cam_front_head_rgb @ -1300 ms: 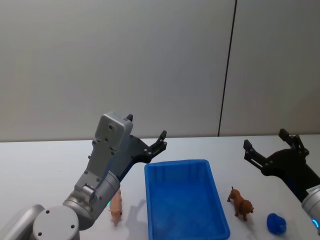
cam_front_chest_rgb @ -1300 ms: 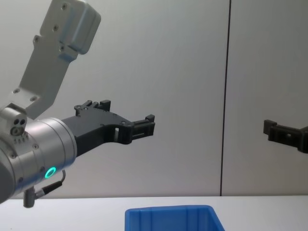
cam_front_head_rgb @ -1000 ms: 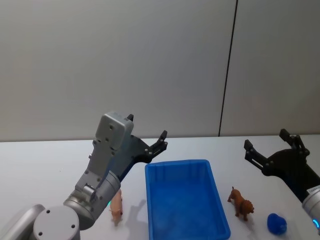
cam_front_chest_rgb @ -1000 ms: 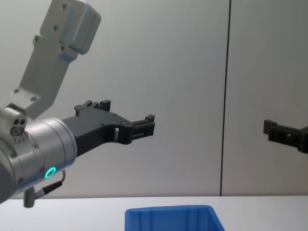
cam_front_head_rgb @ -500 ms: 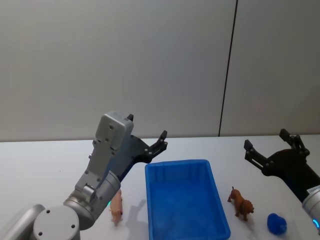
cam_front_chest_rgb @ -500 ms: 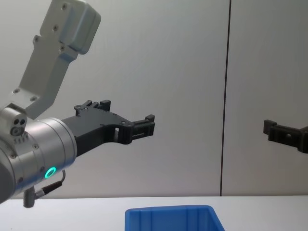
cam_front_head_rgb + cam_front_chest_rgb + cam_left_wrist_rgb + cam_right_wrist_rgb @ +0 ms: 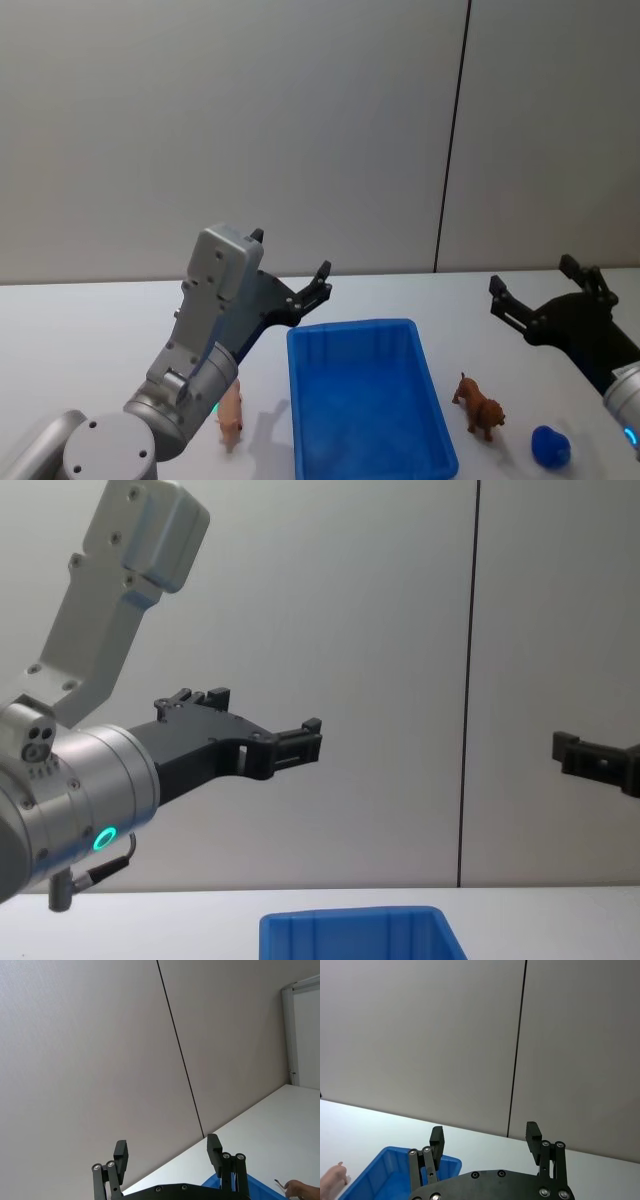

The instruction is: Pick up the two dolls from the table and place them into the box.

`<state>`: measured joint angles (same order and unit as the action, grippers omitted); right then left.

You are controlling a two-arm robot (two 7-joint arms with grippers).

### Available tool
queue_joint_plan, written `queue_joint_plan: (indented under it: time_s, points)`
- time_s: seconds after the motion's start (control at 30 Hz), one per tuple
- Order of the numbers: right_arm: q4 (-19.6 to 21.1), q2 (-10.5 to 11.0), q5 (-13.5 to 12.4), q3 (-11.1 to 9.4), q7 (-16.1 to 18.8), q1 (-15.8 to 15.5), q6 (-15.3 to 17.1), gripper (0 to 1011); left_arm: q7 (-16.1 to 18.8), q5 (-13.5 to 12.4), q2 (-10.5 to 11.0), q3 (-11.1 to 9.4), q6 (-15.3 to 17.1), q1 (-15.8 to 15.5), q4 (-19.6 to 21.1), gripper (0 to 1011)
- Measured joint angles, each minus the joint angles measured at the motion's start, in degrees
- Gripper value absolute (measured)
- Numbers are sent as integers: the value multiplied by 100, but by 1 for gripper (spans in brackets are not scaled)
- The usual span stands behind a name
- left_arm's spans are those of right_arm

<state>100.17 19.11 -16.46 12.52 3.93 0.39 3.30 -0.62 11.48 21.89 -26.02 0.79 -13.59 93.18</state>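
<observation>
Box [image 7: 352, 328] between pink doll [image 7: 231, 412] and brown doll [image 7: 480, 408], left hand [image 7: 290, 255] spread, right hand [image 7: 533, 277] spread

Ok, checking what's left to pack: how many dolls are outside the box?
2. A pink doll stands on the table just left of the blue box; a brown dog-like doll stands to its right. The small blue object farther right is too unclear to count.

readable text: none | labels, brands: none legible | numbers, signs: none legible
</observation>
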Motion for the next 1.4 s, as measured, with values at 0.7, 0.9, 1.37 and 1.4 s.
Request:
queue_joint_plan:
  time_s: [0.7, 0.9, 1.37, 1.4]
  points:
    - [-676, 76, -92, -191, 175, 305, 851, 1003, 0, 0, 0, 0, 0, 0, 0, 1001]
    - [-872, 118, -115, -230, 205, 312, 1147, 1003, 0, 0, 0, 0, 0, 0, 0, 1001]
    - [-1216, 165, -121, -247, 252, 228, 1669, 1003, 0, 0, 0, 0, 0, 0, 0, 1001]
    - [-1241, 168, -121, -245, 258, 214, 1714, 1003, 0, 0, 0, 0, 0, 0, 0, 1001]
